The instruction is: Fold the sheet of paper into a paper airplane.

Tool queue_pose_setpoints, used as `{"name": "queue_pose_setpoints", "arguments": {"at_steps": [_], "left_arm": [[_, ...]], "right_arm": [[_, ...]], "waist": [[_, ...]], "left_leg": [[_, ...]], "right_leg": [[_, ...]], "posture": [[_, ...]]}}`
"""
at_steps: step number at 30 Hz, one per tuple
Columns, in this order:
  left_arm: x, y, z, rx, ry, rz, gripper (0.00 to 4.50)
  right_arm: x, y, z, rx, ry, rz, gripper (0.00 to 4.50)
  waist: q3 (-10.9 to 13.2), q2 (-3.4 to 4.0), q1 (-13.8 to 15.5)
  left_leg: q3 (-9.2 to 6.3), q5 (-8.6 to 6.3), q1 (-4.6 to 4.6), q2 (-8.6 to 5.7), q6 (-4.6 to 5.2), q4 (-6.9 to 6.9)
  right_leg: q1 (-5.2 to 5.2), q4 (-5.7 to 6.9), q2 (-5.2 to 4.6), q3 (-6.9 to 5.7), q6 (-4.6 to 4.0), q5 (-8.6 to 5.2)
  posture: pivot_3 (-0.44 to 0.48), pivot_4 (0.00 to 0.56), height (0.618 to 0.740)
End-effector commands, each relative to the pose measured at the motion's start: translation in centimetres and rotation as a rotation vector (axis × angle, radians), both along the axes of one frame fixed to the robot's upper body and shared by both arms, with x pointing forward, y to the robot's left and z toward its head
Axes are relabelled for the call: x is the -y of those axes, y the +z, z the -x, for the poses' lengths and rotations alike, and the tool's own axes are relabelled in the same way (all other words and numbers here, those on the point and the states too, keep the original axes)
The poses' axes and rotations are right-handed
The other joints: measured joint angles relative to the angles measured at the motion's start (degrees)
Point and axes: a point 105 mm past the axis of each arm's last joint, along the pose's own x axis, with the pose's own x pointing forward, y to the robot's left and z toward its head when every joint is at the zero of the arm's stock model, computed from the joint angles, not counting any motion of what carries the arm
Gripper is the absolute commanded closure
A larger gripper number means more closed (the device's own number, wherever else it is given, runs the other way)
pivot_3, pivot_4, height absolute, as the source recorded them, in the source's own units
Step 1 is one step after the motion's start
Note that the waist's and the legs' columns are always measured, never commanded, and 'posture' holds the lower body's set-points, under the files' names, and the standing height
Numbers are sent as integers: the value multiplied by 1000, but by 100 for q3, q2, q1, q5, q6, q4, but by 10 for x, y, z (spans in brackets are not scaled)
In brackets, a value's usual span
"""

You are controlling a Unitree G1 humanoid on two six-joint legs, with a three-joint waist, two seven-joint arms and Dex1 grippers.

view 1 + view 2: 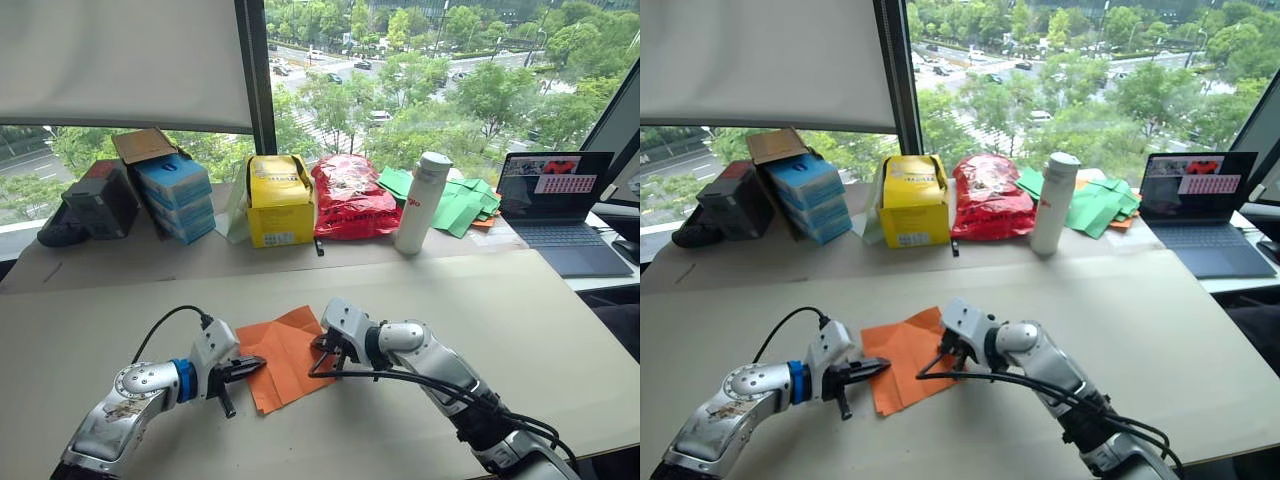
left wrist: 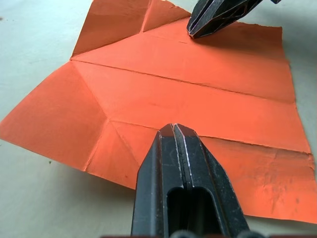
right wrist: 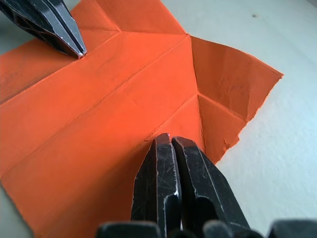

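Judging by the creases, I'm early on: the sheet of paper (image 1: 283, 357) lies nearly flat on the table (image 1: 520, 320), corners only lightly turned, no wings yet. My left gripper (image 2: 174, 130) and right gripper (image 3: 171, 140) are both clenched, tips pressing its opposite edges.

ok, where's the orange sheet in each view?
Left eye: sheet of paper low centre, between both tools.
Right eye: low centre-left.
Left wrist: spread beyond the left tool.
Right wrist: spread under the right tool.
Shared landmark: its long centre crease.
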Motion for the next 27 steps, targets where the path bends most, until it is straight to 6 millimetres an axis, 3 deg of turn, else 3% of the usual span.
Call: {"name": "queue_pose_setpoints", "arguments": {"at_steps": [1,8,11,17,27], "left_arm": [[-3,-10,5,-35,15,-31,4500],[-1,-9,4,-28,14,-25,4500],[-1,-10,4,-24,10,-34,4500],[1,-12,6,-27,1,-41,4500],[0,-10,6,-23,7,-41,4500]], "right_arm": [[4,-8,1,-27,-26,21,4312],[-2,19,-8,13,-69,-116,4312],[-2,35,-24,15,-141,-217,3475],[-8,39,-42,7,-208,-273,1501],[-18,32,-40,-91,-198,-327,1501]], "waist": [[0,0,0],[0,0,0],[0,0,0],[0,0,-5],[0,1,-9]], "left_leg": [[0,0,0,0,0,0],[0,0,-1,0,0,0],[0,1,-2,0,-1,0],[1,2,-2,0,-4,-1],[1,2,-2,0,-4,-1]], "right_leg": [[0,0,0,0,0,0],[-2,3,0,1,0,0],[-3,3,0,0,0,0],[-6,8,1,0,0,0],[-7,9,2,0,0,0]], "posture": [[0,150,740],[0,150,740],[0,150,740],[0,150,740],[0,150,740]]}}
